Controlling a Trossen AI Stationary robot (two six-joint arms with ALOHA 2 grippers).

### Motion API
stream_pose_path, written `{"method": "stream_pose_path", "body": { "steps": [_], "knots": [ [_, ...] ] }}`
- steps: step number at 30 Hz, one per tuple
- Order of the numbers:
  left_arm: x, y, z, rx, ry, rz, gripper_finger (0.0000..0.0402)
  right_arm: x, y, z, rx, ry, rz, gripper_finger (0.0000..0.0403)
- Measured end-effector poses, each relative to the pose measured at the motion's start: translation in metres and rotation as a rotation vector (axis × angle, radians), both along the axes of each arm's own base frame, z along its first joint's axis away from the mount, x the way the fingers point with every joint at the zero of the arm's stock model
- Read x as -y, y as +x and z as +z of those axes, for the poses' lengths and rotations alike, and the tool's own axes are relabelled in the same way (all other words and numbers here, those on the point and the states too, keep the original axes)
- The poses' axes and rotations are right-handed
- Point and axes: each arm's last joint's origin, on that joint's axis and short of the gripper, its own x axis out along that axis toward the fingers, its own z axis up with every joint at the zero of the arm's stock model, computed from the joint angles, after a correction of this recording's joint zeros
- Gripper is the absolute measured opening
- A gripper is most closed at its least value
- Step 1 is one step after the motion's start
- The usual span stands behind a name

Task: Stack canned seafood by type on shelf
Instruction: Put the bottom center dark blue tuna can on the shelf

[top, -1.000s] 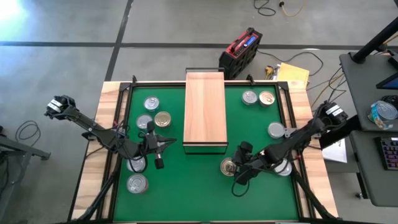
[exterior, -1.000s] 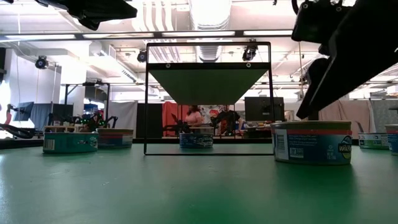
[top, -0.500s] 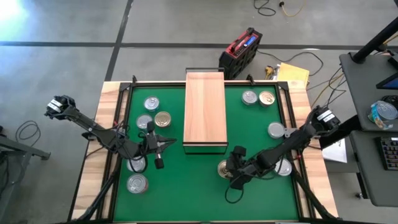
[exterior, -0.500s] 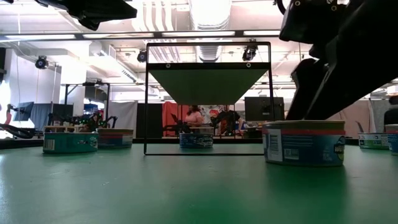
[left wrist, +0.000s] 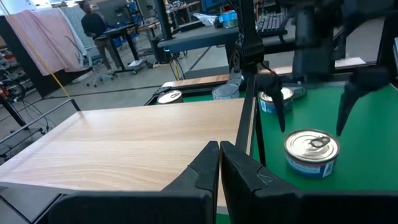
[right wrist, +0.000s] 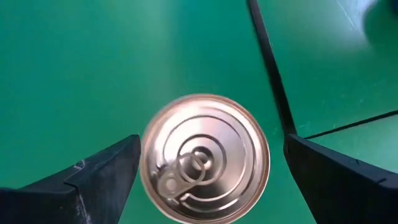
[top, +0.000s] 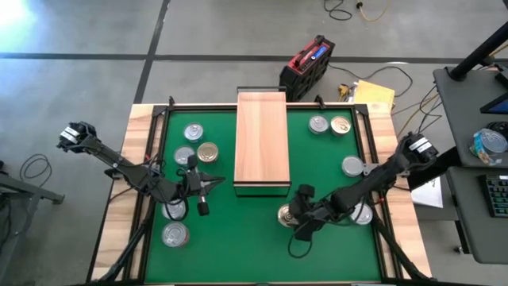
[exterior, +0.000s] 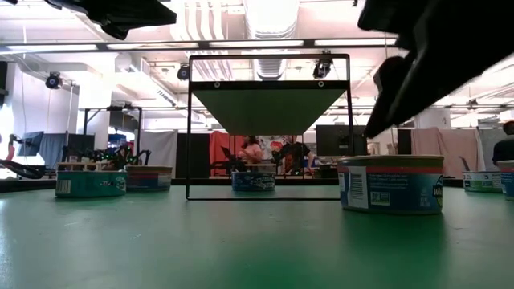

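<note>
A gold-lid can stands on the green mat just off the shelf's near right corner. My right gripper hovers over it, open and pointing down, with one finger on either side and a gap to each. In the low view this can sits under the dark fingers. The shelf is a light-wood board on a dark frame in the middle of the mat. My left gripper waits, shut, by the shelf's near left corner. Other cans rest flat on the mat on both sides.
Several silver- and gold-lid cans lie left of the shelf. More lie to the right, and one near my right arm. A red object sits beyond the far edge.
My right gripper has moved toward the table's left edge and now stands over the gold-lid can, still open. In the low view that can has shifted a little toward the left. My left arm has kept still.
</note>
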Motion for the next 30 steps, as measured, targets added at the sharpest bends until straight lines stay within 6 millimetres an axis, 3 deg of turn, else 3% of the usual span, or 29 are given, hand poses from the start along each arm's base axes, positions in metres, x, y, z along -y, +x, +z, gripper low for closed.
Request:
{"method": "stream_pose_path", "body": {
  "steps": [3, 12, 30],
  "knots": [
    [0.000, 0.000, 0.000, 0.001, 0.000, 0.000, 0.0000, 0.000, -0.001, 0.004, 0.012, 0.045, -0.035, 0.0384],
    [0.000, 0.000, 0.000, 0.000, 0.001, 0.000, 0.0000, -0.003, -0.002, 0.007, -0.018, 0.105, 0.085, 0.0384],
    [0.000, 0.000, 0.000, -0.004, 0.005, 0.000, 0.0000, -0.004, 0.002, -0.008, -0.039, 0.016, 0.087, 0.0400]
  ]
}}
